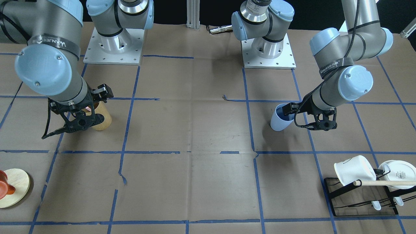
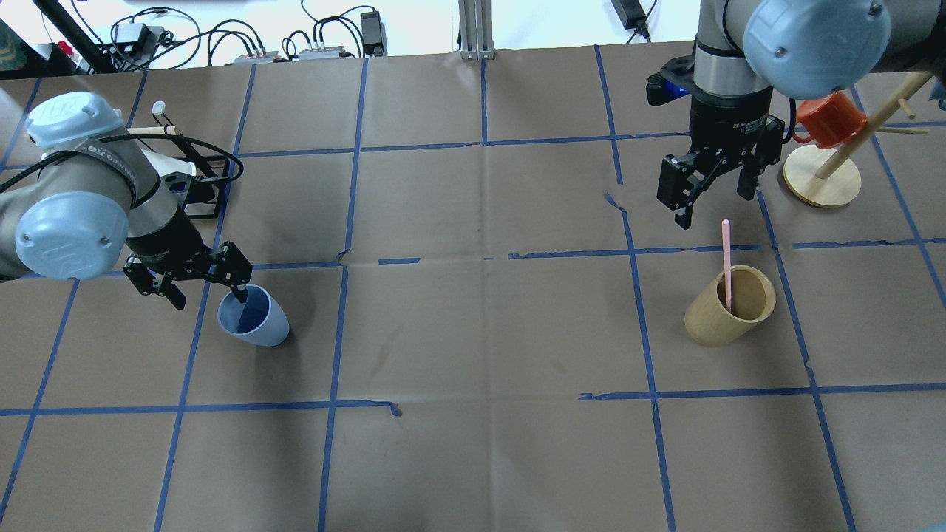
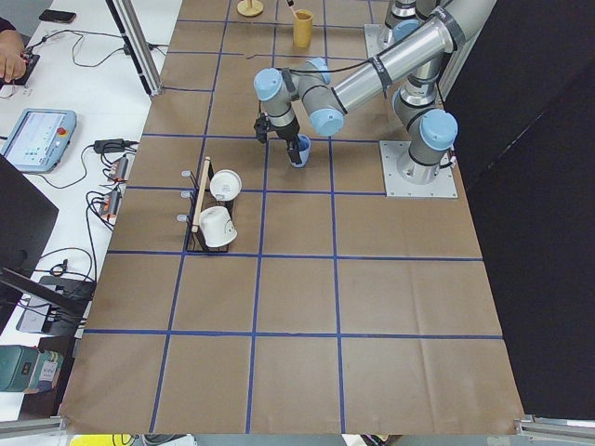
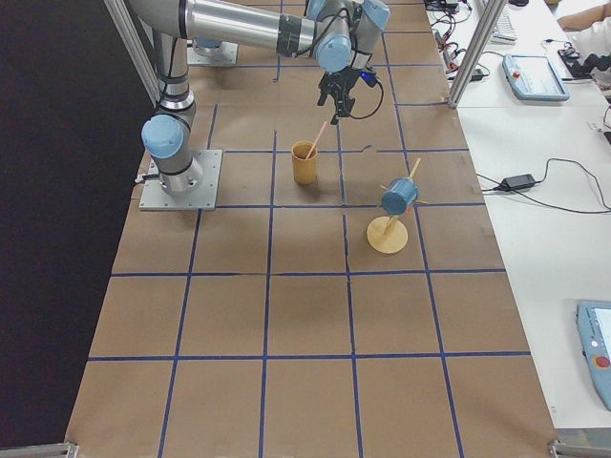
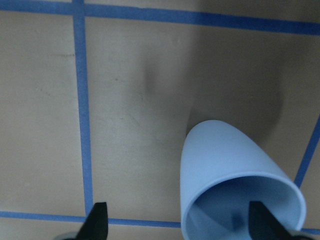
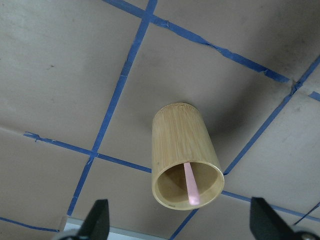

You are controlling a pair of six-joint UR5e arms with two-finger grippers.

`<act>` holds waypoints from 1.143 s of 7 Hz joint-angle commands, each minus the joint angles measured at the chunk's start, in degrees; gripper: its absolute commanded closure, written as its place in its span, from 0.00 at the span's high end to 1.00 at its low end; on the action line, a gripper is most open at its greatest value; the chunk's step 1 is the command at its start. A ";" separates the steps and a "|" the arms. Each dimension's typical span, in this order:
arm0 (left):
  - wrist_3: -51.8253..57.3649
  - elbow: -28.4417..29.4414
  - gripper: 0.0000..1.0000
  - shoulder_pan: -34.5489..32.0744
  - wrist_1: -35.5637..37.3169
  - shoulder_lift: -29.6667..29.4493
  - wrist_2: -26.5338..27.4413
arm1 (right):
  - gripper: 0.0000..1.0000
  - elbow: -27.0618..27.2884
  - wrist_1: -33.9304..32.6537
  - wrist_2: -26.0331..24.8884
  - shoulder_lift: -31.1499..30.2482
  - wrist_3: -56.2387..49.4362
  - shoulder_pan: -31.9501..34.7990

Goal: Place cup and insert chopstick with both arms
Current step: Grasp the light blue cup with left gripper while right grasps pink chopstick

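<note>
I'm seeing a red mug hanging on a wooden peg stand at the upper right of the overhead view. At the lower right of the front-facing view, a black wire rack is carrying one white cup and a second white cup beside it. Blue tape lines are crossing the brown paper table. Cables are lying along the overhead view's top edge.

"UR" on left arm's joint cap
</note>
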 commanded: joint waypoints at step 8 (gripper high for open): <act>-2.48 3.49 0.00 -0.84 1.51 -1.16 -5.29 | 0.50 3.33 -4.12 -0.94 -0.17 -0.10 -0.01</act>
